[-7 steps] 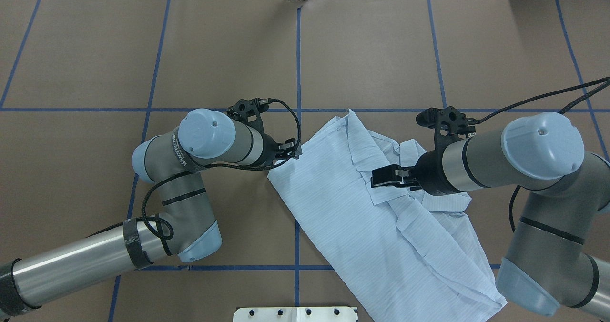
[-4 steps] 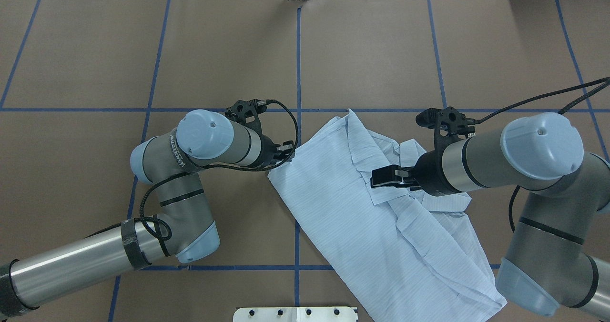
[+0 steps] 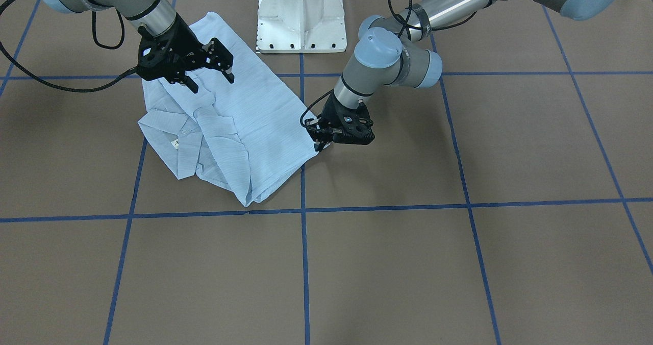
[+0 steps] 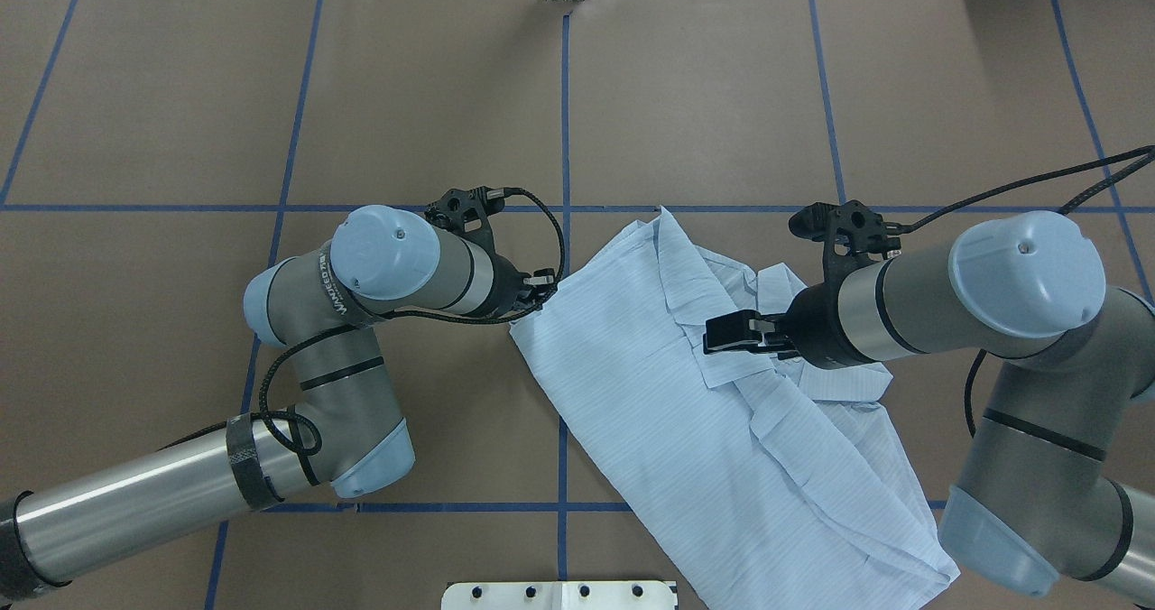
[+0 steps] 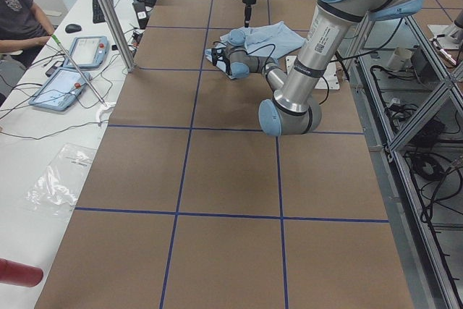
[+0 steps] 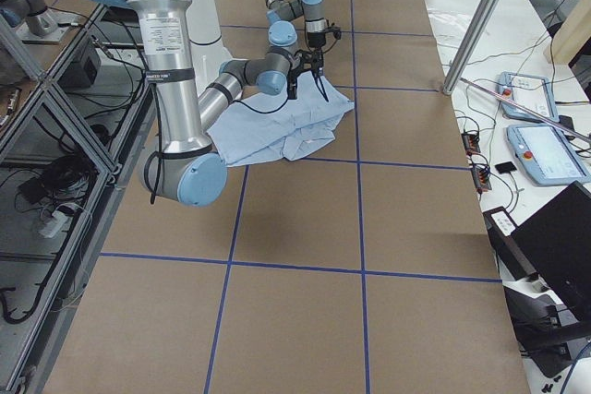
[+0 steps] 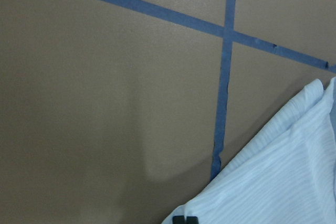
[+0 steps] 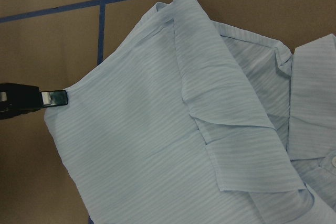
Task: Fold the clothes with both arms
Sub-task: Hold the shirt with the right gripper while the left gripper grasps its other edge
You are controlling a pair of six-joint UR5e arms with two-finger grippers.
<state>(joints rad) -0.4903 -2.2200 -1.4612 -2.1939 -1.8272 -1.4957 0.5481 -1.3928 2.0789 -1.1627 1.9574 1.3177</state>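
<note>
The light blue striped shirt [image 4: 650,384] lies partly folded on the brown table, collar and label [image 3: 176,142] toward the right arm's side. My left gripper [image 4: 544,292] is low at the shirt's left edge; its fingertips [image 7: 185,219] are pressed together on the fabric edge [image 3: 320,145]. The right wrist view shows a left finger [image 8: 31,99] touching that same edge of the shirt [image 8: 157,145]. My right gripper [image 3: 213,82] hangs open above the shirt near the collar [image 4: 713,337], holding nothing.
The white pedestal base [image 3: 300,18] stands just behind the shirt. Blue tape lines [image 4: 564,123] grid the table. In the exterior left view a seated person [image 5: 18,12], two tablets [image 5: 83,52] and a metal post [image 5: 108,12] are beside the table.
My left arm has stayed in place, its gripper closing at the shirt's edge. The right arm has not moved.
</note>
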